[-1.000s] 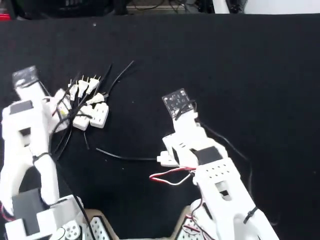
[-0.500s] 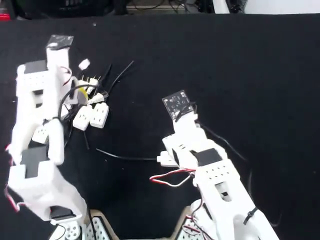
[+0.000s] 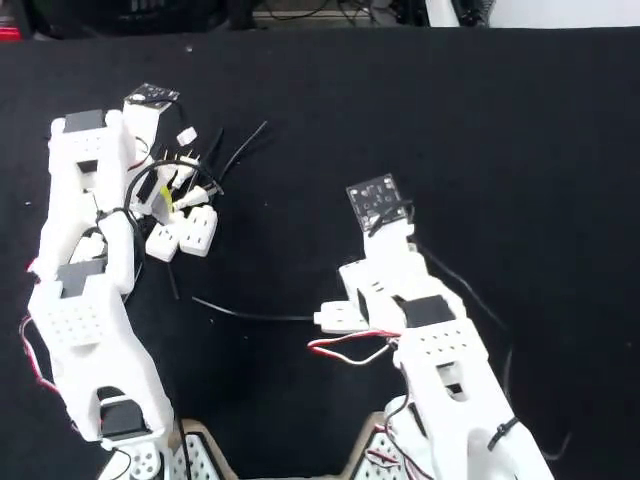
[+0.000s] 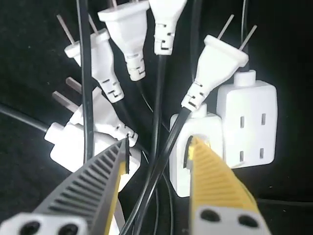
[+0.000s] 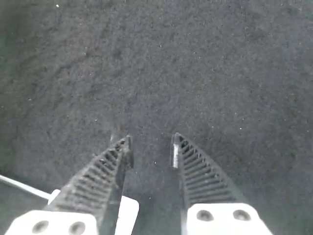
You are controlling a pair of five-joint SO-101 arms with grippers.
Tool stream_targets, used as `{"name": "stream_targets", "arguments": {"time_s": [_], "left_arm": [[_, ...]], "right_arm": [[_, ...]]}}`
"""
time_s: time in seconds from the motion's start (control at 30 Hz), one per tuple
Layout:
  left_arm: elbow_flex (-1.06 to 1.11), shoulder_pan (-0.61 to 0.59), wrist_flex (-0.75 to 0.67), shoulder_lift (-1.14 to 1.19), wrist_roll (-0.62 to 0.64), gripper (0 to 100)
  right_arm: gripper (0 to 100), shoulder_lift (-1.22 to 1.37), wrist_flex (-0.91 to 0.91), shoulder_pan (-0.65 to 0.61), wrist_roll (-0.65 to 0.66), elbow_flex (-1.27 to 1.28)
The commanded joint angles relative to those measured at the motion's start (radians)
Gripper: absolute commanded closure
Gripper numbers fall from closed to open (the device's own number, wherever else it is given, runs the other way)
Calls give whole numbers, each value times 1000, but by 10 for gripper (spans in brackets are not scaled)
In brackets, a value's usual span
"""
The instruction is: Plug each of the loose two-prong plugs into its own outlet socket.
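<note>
High view: left arm (image 3: 85, 250) stretched forward on the left side, wrist pitched down at the far end. left gripper (image 4: 157, 149) pointing down, jaws parted, nothing pinched. right arm (image 3: 420, 335) centre-right, extended forward, leaning slightly left. right gripper (image 5: 151, 144) jaws narrowly apart, empty, tips low, possibly touching down, hard to tell.

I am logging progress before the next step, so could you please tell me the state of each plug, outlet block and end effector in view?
two-prong plugs: loose, prongs bare, none seated.
outlet block: lying flat, visible slots empty.
second outlet block: beside it, slots hidden.
left end effector: open, over the black cords.
right end effector: open, empty, over the table.
</note>
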Motion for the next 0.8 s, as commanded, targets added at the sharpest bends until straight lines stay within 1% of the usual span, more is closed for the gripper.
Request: {"name": "stream_targets", "arguments": {"time_s": [0.0, 0.17, 0.23, 0.3, 0.37, 0.43, 0.53, 0.63, 0.77], "left_arm": [[-65, -18, 17, 34, -14, 798], [-70, -16, 52, 54, -14, 808], [-91, -15, 87, 48, -14, 877], [-133, -12, 129, 46, -14, 977], [-182, -12, 184, 46, -14, 955], [-251, -10, 247, 46, -14, 975], [-375, -8, 350, 46, -12, 971], [-437, -18, 364, 44, -8, 971], [-409, -45, 362, 54, -21, 970]], "right_arm": [[879, -31, -23, 25, -6, -10], [879, -31, -23, 25, -6, -8], [879, -31, -23, 25, -6, -8], [879, -31, -23, 25, -6, -10], [879, -31, -23, 25, -6, -10], [879, -31, -23, 25, -6, -10], [879, -31, -23, 25, -6, -10], [879, -31, -23, 25, -6, -12], [879, -31, -23, 26, -6, -10]]}}
